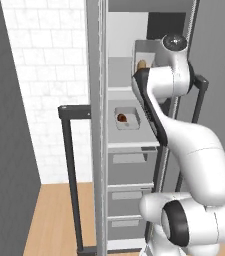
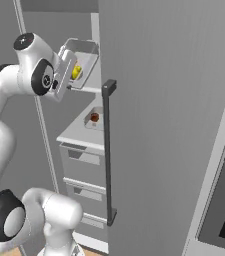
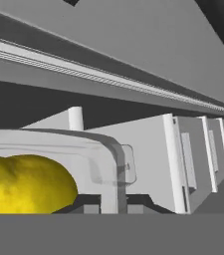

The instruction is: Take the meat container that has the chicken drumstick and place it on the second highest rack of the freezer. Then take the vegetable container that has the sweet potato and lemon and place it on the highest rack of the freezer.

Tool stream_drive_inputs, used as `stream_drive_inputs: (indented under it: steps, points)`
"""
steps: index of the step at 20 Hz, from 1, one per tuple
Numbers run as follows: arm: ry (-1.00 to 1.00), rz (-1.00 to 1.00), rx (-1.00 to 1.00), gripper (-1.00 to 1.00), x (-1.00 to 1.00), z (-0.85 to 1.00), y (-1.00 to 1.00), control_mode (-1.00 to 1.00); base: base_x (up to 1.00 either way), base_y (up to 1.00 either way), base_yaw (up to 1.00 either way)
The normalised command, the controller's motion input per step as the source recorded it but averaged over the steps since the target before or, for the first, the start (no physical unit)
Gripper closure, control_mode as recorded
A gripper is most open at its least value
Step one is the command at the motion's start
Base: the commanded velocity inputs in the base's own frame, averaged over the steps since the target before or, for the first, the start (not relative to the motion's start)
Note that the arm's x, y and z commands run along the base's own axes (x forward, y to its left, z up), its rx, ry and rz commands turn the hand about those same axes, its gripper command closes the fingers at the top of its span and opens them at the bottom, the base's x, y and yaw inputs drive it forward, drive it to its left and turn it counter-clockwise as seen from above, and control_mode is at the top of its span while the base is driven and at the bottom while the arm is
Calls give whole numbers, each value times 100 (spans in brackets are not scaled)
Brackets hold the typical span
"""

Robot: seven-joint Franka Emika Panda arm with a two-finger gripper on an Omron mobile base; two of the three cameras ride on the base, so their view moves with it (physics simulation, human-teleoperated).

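The fingers (image 2: 65, 80) are clamped on the rim of the vegetable container (image 2: 81, 65), a clear shallow tray tipped steeply on edge at the height of the highest rack (image 1: 120, 90) in the freezer (image 1: 100, 125). Inside it lie a bright yellow lemon (image 3: 26, 184) and a brown sweet potato (image 1: 141, 64). Farther in and lower, the meat container (image 1: 126, 118) sits flat on the second highest rack (image 1: 134, 137), holding the reddish-brown chicken drumstick (image 1: 122, 118).

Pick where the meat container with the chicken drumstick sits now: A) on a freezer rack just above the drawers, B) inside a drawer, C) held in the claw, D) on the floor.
A: the meat container with the chicken drumstick rests on a freezer rack above the drawers.
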Motion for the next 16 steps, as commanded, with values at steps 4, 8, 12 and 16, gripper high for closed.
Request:
stream_drive_inputs:
  steps: [4,8,12,16]
  points:
    - [4,0,0,100,78,0,0,-100,0,0,0]
    - [3,0,0,100,70,0,-4,-100,0,0,0]
    - [6,0,0,100,77,-5,-6,-100,0,0,0]
    - [5,0,0,100,66,-27,-7,-100,0,0,0]
